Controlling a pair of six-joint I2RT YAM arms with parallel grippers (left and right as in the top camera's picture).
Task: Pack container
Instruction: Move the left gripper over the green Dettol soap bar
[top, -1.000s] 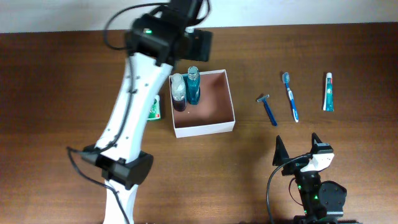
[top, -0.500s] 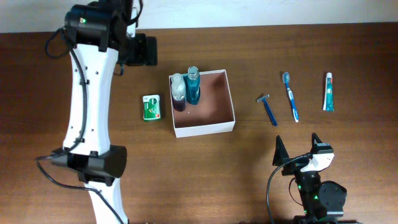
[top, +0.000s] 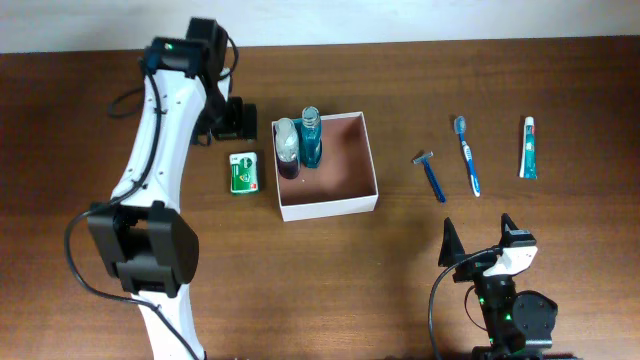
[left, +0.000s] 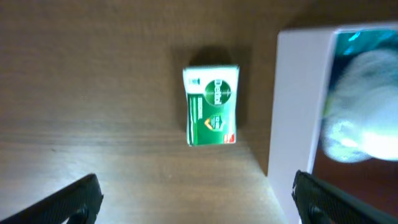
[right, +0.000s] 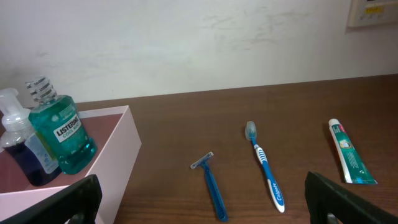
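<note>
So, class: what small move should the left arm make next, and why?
Probably bring the left gripper down over the green box. Its jaws stand open and empty, the box lies just outside the white wall of the container, and two bottles are already packed inside.

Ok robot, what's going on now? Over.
Left fingers open, empty, near green box. Right fingers open, empty. Container holds two bottles. Nothing blocking.

White-walled, reddish-brown container (top: 330, 207); teal mouthwash bottle (top: 310, 146); green, seemingly white-lettered packet (top: 243, 172); blue razor (top: 433, 180).
</note>
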